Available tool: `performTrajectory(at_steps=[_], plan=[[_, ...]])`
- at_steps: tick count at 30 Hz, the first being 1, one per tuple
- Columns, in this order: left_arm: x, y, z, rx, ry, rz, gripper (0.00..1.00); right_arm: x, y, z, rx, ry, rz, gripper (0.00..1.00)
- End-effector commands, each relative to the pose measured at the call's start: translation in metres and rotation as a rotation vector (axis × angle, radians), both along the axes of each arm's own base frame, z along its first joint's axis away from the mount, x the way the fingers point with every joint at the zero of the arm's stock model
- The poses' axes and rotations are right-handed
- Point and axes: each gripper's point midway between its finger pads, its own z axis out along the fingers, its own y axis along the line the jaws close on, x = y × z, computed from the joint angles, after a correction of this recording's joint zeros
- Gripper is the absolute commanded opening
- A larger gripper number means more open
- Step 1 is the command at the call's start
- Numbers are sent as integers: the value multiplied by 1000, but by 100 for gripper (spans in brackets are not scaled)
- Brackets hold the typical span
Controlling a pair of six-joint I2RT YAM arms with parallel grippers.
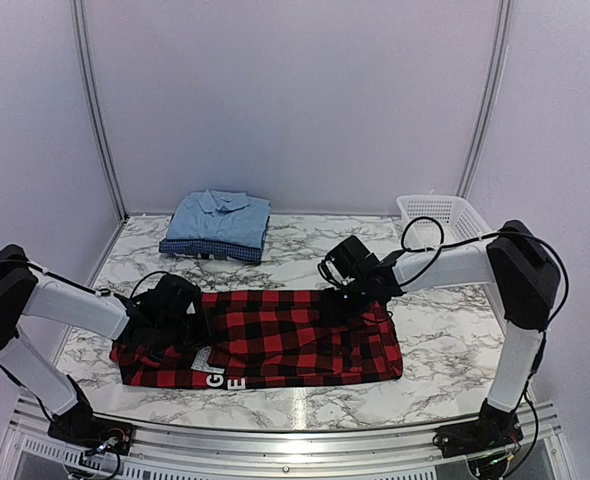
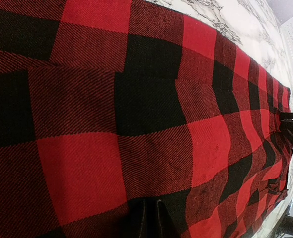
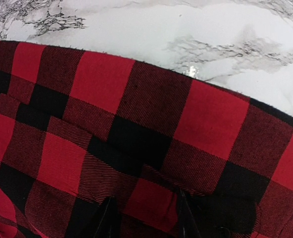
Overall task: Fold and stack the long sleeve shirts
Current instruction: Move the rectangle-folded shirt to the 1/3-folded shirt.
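Observation:
The red-and-black plaid shirt (image 1: 275, 340) lies folded into a wide rectangle on the marble table, with white letters (image 1: 225, 381) at its front edge. My left gripper (image 1: 180, 305) is low over the shirt's left part. In the left wrist view its fingers (image 2: 150, 218) are nearly together and pressed into the plaid cloth (image 2: 136, 99). My right gripper (image 1: 350, 292) is over the shirt's right part, near its back edge. Its fingers (image 3: 144, 218) stand apart with a flap of plaid cloth (image 3: 136, 148) between them. The light blue collared shirt (image 1: 220, 214) lies folded on the dark blue checked one (image 1: 210, 249) at the back.
A white mesh basket (image 1: 440, 220) stands at the back right, just behind the right arm. Bare marble table (image 1: 455, 340) shows right of the plaid shirt and along the near edge. White walls close in the back and sides.

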Motion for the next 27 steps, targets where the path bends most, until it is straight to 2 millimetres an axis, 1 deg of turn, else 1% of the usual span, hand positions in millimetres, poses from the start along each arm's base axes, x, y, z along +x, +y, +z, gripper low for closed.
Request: performTrajectory(at_steps=[1,4,7,10,12,14,16,21,24,27], plan=[[-23,17,-28,102,110,-16,8,19,-6,33,-18,-98,-16,40],[-16,14,-16,88,78,-4,9,21,0,39,-28,-116,29,40],[-7,20,-1,108,39,43,9,18,13,38,-59,-134,88,41],[0,31,7,135,9,98,10,18,18,28,-69,-136,115,41],[-1,39,3,165,29,120,10,18,18,19,-82,-136,124,41],[0,44,0,180,41,137,9,19,14,11,-105,-133,119,41],[0,44,1,175,39,149,9,18,11,4,-115,-132,118,41],[2,50,12,175,9,175,11,10,-1,-15,-143,-101,94,40],[1,55,13,189,10,192,14,6,-16,-23,-153,-81,46,40],[3,49,19,168,9,182,19,2,-39,-29,-156,-56,-17,40]])
